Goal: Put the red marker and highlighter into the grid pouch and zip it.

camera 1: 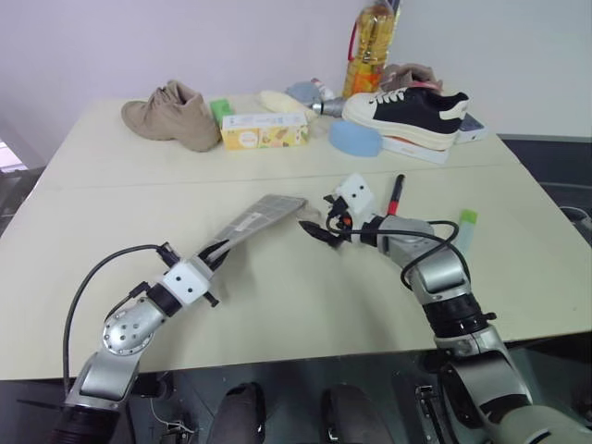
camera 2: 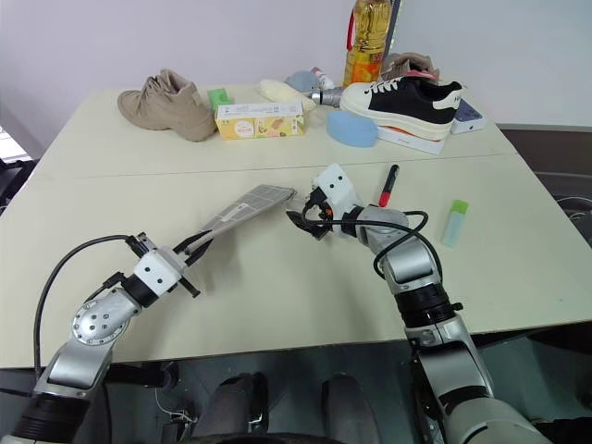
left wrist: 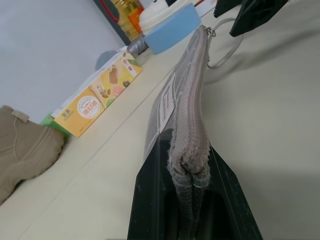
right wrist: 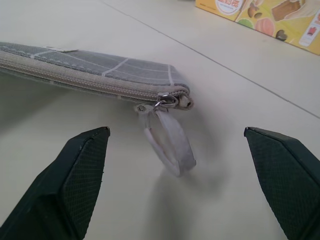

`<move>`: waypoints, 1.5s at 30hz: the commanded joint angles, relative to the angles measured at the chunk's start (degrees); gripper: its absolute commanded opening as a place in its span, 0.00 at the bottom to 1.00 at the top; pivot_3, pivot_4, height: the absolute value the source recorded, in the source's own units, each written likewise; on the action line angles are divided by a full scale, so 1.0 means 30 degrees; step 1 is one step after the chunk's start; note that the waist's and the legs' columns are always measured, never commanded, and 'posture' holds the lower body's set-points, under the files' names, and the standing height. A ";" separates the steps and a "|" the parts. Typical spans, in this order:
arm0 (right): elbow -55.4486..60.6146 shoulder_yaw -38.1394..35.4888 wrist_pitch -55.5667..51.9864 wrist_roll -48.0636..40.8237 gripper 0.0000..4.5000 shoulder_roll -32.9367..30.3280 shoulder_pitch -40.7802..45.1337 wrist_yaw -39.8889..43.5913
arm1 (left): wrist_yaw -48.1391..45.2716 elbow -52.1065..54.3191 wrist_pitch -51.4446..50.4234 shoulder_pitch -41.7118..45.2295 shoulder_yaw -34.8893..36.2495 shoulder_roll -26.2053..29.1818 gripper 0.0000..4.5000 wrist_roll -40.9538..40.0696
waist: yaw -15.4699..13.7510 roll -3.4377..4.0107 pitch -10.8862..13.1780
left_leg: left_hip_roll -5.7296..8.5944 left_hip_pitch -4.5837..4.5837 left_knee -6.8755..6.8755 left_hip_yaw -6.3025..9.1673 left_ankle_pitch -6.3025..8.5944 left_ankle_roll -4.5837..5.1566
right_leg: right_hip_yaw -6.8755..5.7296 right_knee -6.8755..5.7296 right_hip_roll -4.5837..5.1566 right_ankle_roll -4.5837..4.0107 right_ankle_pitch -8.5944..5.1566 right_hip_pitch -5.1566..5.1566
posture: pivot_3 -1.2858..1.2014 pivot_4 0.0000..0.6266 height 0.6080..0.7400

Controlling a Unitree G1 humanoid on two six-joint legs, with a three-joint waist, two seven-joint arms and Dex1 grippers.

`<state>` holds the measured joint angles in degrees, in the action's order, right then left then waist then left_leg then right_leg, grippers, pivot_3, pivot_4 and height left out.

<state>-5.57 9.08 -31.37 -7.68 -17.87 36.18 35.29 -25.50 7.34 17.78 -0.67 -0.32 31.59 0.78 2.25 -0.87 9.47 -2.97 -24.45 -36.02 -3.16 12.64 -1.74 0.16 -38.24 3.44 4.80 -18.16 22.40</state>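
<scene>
Grey grid pouch [camera 1: 256, 220] at frame centre, clamped in left claw [camera 1: 218, 249]; right claw [camera 1: 314, 228] spread apart beside pull loop [right wrist: 169, 140]; red marker [camera 1: 396, 194], highlighter [camera 1: 466, 228] on desk [camera 1: 277, 296] at right.

Silver arms, black cables, white wrists

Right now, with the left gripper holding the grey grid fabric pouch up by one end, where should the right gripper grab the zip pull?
Pinch the white pull loop across its flat band. It hangs free below the slider at the grey grid fabric pouch far end, so the open right gripper can close on it straight ahead.
</scene>
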 commanded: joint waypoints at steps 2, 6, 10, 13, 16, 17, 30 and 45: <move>0.0052 -0.0101 0.0233 0.0017 0.57 0.0358 0.0604 -0.0240 | -0.0060 0.0669 0.0107 0.0307 0.0158 -0.0131 0.00 0.0105 | -0.0027 0.0000 0.0000 | 0.0001 0.0000 -0.0003 0.0001 0.0000 0.0000 | -0.0001 0.0000 0.0000 0.0000 0.0000 -0.0003 | 0.52 0.24 1.00; -0.0160 -0.0024 0.0304 0.0083 0.11 0.0669 0.0778 -0.0412 | -0.0069 0.0596 0.0192 0.0400 0.0044 -0.0272 0.00 0.0324 | -0.0026 0.0000 0.0000 | 0.0001 -0.0001 0.0000 0.0000 0.0000 0.0000 | 0.0000 0.0000 -0.0001 0.0001 0.0000 0.0002 | 0.52 0.24 1.00; 0.0107 0.0106 0.0257 0.0061 0.01 0.0828 0.0878 -0.0390 | -0.0057 0.0666 0.0110 0.0425 -0.0003 -0.0424 0.00 0.0520 | -0.0014 0.0000 0.0000 | 0.0000 -0.0001 0.0001 0.0001 0.0000 0.0000 | 0.0000 0.0000 -0.0006 0.0001 0.0000 0.0001 | 0.52 0.24 1.00; 0.1363 0.0737 -0.0036 0.0054 0.01 0.0698 0.0758 0.0112 | 0.0077 0.0599 0.0070 0.0354 -0.0179 -0.0583 0.00 0.0949 | -0.0018 0.0000 0.0000 | 0.0000 -0.0001 0.0001 0.0001 0.0000 0.0000 | 0.0000 0.0000 -0.0005 0.0001 0.0000 0.0002 | 0.52 0.24 1.00; 0.3922 0.2216 -0.0637 -0.0270 0.01 0.0260 0.0417 0.1532 | 0.0409 0.0263 -0.0225 0.0812 -0.0738 -0.1042 0.00 0.1826 | -0.0027 0.0001 0.0001 | -0.0001 -0.0005 0.0002 0.0003 0.0000 0.0001 | -0.0001 0.0000 -0.0003 0.0001 0.0001 0.0007 | 0.52 0.24 1.00; 0.4587 0.2632 -0.0910 -0.0320 0.01 0.0152 0.0363 0.1816 | 0.0581 0.0114 -0.0433 0.1115 -0.0914 -0.1353 0.00 0.2022 | -0.0030 0.0000 0.0000 | 0.0000 -0.0006 0.0002 0.0003 0.0000 0.0000 | -0.0001 0.0000 -0.0004 0.0002 0.0000 0.0007 | 0.52 0.24 1.00; 0.8094 0.5736 -0.1517 0.0700 0.01 -0.1464 0.0259 0.3391 | 0.2287 -0.2543 -0.1791 0.5231 -0.2590 -0.4955 0.00 0.3330 | -0.0526 -0.0018 0.0002 | 0.0035 -0.0009 -0.0048 0.0031 0.0000 0.0001 | -0.0015 0.0007 -0.0033 0.0028 0.0015 -0.0024 | 0.52 0.24 1.00; 0.9078 0.1678 -0.3317 -0.1306 0.42 -0.3433 -0.0402 0.3937 | 0.2873 -0.4073 -0.0902 0.5958 -0.2899 -0.4860 0.00 0.4106 | -0.0560 -0.0024 0.0006 | 0.0031 -0.0009 -0.0049 0.0043 -0.0001 0.0002 | -0.0014 0.0010 -0.0051 0.0029 0.0016 -0.0030 | 0.52 0.24 1.00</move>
<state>19.95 18.74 -40.81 -10.19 -26.93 35.16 47.02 -17.37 -6.57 13.91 17.60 -9.99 16.14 12.52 0.57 -0.94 9.48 -2.87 -24.47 -36.17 -3.01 12.64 -1.74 0.11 -38.20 3.29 4.89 -18.12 22.29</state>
